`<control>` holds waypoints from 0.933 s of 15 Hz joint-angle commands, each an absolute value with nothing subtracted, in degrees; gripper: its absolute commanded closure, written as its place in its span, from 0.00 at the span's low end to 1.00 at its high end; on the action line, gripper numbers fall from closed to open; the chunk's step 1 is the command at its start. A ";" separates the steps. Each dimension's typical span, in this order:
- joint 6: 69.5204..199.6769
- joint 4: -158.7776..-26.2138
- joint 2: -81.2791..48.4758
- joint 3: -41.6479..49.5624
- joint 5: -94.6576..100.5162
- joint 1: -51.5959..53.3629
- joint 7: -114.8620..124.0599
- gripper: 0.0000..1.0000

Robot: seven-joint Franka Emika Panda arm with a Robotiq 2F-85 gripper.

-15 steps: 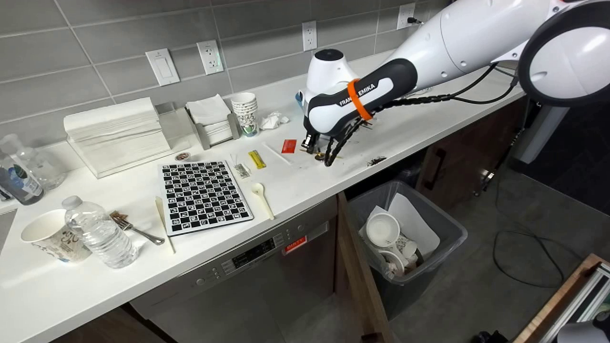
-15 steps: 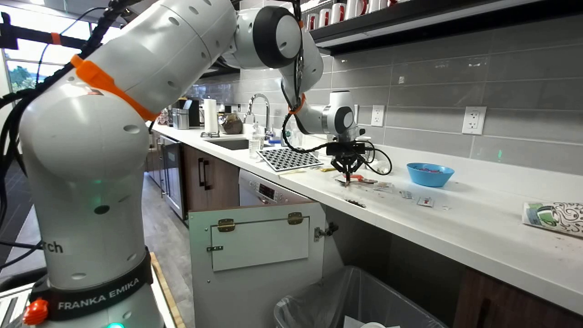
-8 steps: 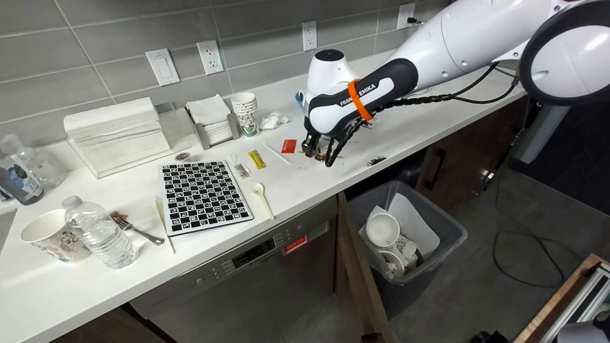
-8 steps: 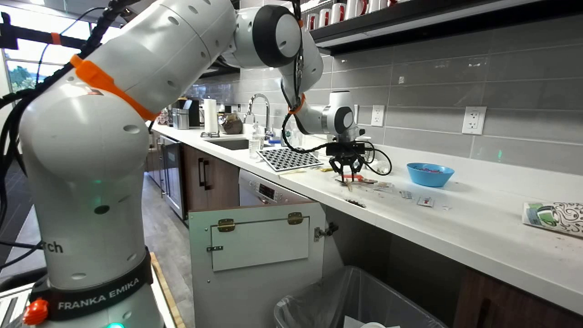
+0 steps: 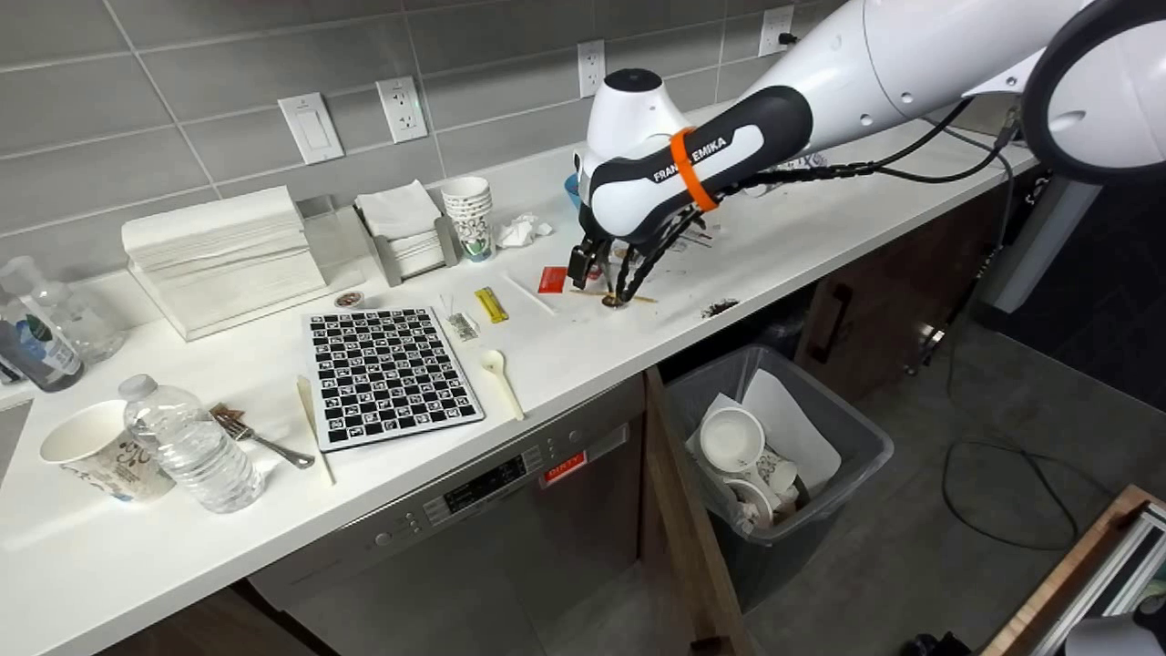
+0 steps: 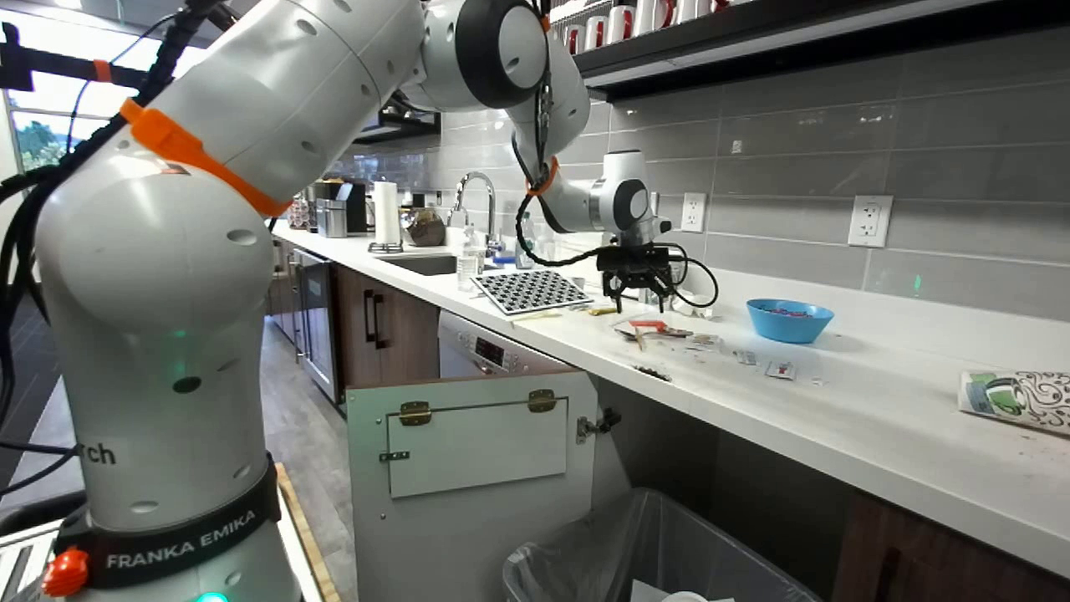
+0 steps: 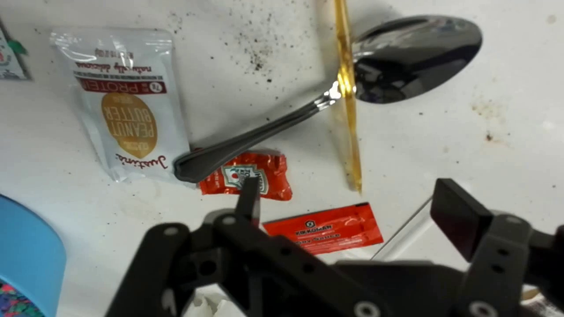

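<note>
My gripper stands open above the counter, its fingers wide apart with nothing between them. Beneath it in the wrist view, a thin amber stick lies across the neck of a metal spoon. The spoon's handle end rests over a red ketchup packet and reaches a peanut butter pouch. Closest below the jaws is a red soy sauce packet, partly covered by a finger. A white straw-like strip runs beside it. In an exterior view the gripper hangs clear of these things.
A blue bowl of small coloured bits stands near the wall. On the counter lie a checkered board, a pale plastic spoon and a yellow packet. A lined bin stands below, beside an open cabinet door.
The jaws have gone from shut, down at the counter by the stick, to wide open. After that the gripper has risen; the amber stick and spoon stay on the counter.
</note>
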State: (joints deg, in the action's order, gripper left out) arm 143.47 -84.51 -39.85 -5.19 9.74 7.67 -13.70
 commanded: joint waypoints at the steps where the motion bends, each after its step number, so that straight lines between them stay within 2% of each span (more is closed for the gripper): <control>1: 143.32 -85.15 -38.80 -2.85 8.57 9.03 -3.91 0.00; 7: 140.90 -82.31 -41.29 1.55 7.89 11.71 14.13 0.00; 14: 138.54 -79.17 -44.47 2.04 3.53 12.03 25.49 0.00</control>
